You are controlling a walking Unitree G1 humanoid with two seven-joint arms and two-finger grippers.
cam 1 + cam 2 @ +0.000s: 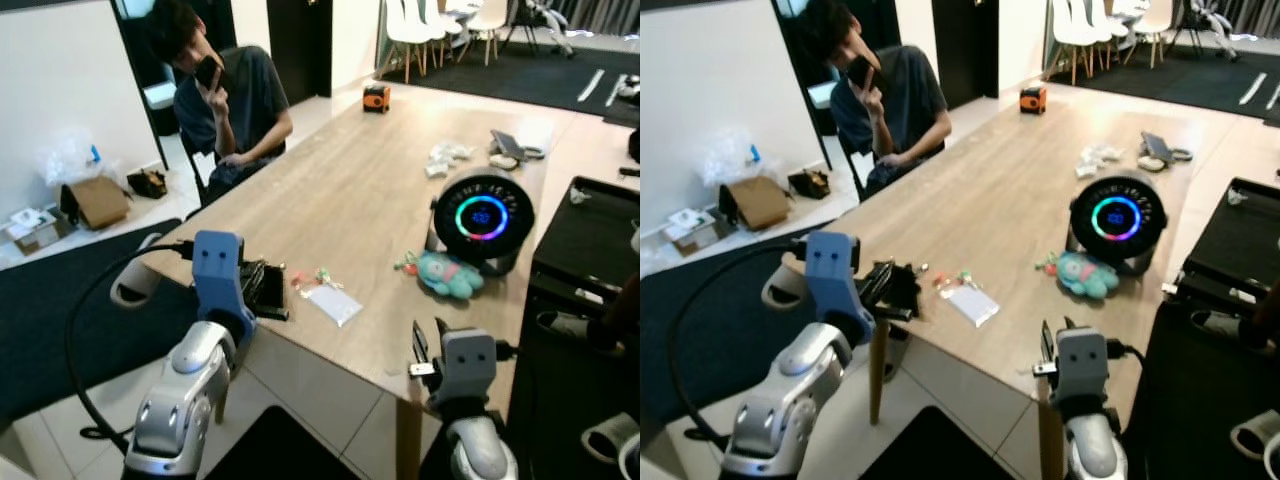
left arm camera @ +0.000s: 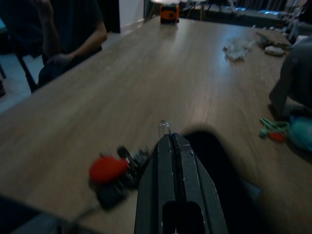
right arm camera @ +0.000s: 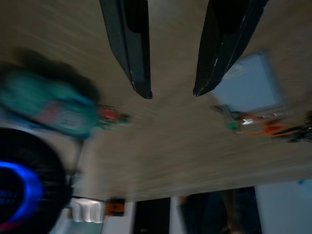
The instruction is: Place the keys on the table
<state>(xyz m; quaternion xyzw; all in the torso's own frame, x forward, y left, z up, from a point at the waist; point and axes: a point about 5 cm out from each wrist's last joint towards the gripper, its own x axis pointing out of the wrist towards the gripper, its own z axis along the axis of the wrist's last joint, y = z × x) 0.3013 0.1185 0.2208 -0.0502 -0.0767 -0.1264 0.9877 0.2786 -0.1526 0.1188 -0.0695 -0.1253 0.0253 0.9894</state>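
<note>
My left gripper (image 2: 170, 135) hovers low over the near left corner of the wooden table (image 1: 350, 190). Its fingers are shut, and a thin metal ring sticks out at their tips. The keys (image 2: 117, 170), a dark bunch with a red tag, hang blurred beside the fingers, close to the tabletop. In the left eye view they merge into a black clump at the left gripper (image 1: 266, 287). My right gripper (image 1: 428, 340) is at the table's front edge, open with nothing between its fingers (image 3: 139, 73).
A small plastic bag (image 1: 333, 303) with small coloured tags lies just right of the left gripper. Beyond it are a teal plush toy (image 1: 450, 275) and a round speaker (image 1: 483, 215). A person (image 1: 225, 100) sits at the table's left side. An orange tape measure (image 1: 376, 97) is at the far end.
</note>
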